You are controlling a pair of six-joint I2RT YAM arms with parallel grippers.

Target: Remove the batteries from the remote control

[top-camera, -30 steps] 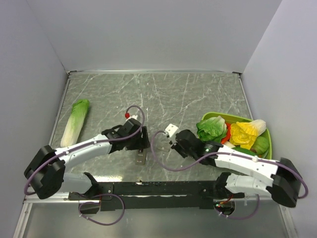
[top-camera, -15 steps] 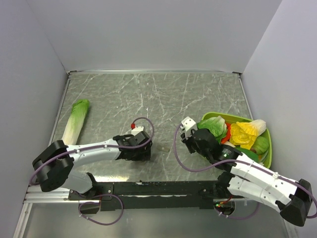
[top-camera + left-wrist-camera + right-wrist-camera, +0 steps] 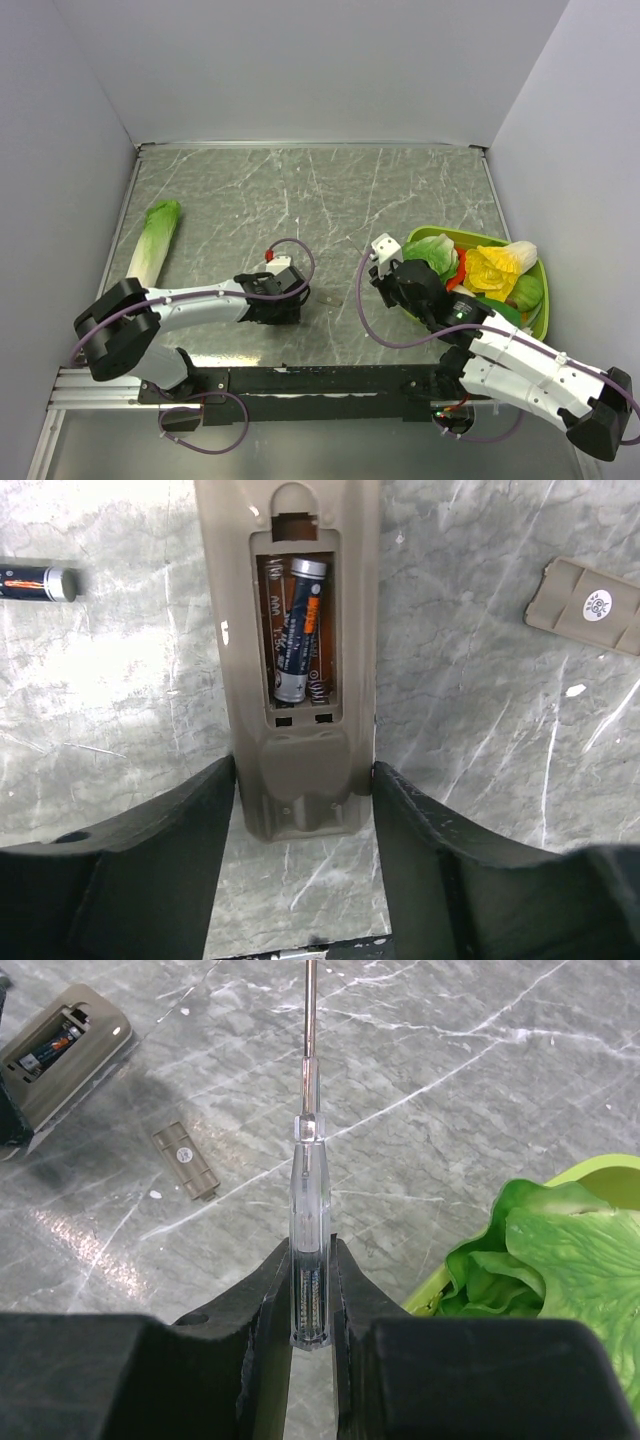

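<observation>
One battery (image 3: 297, 630) sits inside the remote control (image 3: 235, 600), clamped by left pincer (image 3: 300, 780); right pincer (image 3: 310, 1260) grips a screwdriver (image 3: 308, 1190).

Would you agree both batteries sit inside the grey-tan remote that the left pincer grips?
Not quite: the left wrist view shows only one black-and-orange battery in the grey-tan remote control, gripped by the left pincer; the other battery lies on the marble table.
</observation>
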